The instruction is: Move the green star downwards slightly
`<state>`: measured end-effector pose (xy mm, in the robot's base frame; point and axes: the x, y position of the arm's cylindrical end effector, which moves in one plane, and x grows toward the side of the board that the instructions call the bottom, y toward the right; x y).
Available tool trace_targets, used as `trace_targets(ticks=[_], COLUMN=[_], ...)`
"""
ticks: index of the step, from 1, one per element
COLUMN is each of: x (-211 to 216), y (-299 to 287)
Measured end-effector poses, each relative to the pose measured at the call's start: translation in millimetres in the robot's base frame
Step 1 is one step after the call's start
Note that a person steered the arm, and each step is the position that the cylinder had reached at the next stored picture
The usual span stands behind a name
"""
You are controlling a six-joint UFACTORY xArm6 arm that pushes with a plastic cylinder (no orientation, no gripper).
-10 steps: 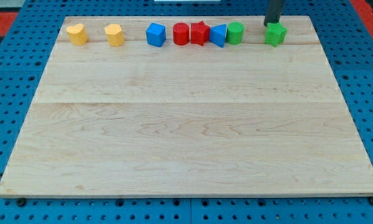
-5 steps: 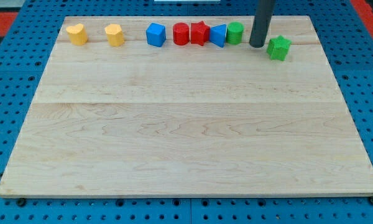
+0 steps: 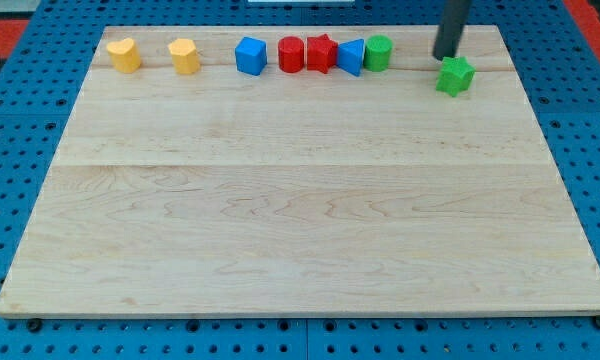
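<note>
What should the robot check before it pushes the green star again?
1. Tip above the green star, on the side to push from: ok, it sits just above the star, a bit to the view's left.
2. Tip touching the star: cannot tell, they look very close.
3. Space below the star for a small slide down: ok, bare board there.
4. Star away from the green cylinder: ok, a clear gap lies between them.
5. Star safely on the board: ok, but it is near the view's right edge.
6. Push line straight down: not ok, the tip is slightly off-centre, so the star could veer to the view's right.
</note>
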<state>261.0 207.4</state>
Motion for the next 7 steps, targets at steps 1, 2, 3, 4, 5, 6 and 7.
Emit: trace_targets(ticks=[1, 2, 3, 4, 5, 6, 7], x=[3.0, 9.6, 4.0, -1.4, 23.0, 27.2, 31.4], y=[-17.9, -32.8, -15.7, 7.1, 1.7, -17.2, -35.8])
